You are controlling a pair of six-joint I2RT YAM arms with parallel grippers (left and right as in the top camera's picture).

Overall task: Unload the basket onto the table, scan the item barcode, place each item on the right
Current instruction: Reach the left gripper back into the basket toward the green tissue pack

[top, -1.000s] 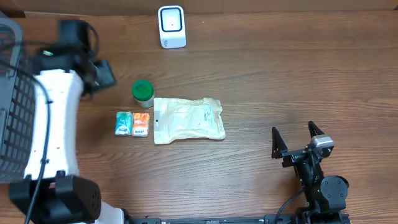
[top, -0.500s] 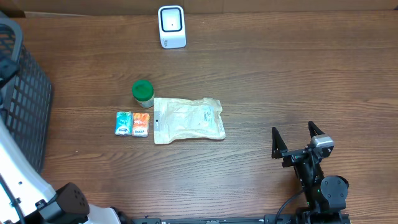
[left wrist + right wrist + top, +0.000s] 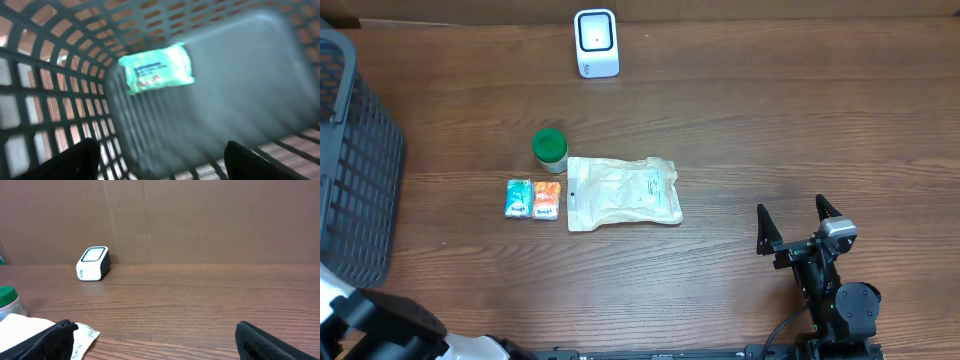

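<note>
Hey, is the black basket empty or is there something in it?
Not empty. The left wrist view looks down into the basket and shows one green packet lying inside it.

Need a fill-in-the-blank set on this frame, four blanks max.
1. The jar beside the pouch has a ___ lid.
2. The packet in the left wrist view lies inside the ___.
3. The right gripper stands ___ and empty.
4. Left of the pouch lie ___ small sachets.
Missing: green; basket; open; two.
</note>
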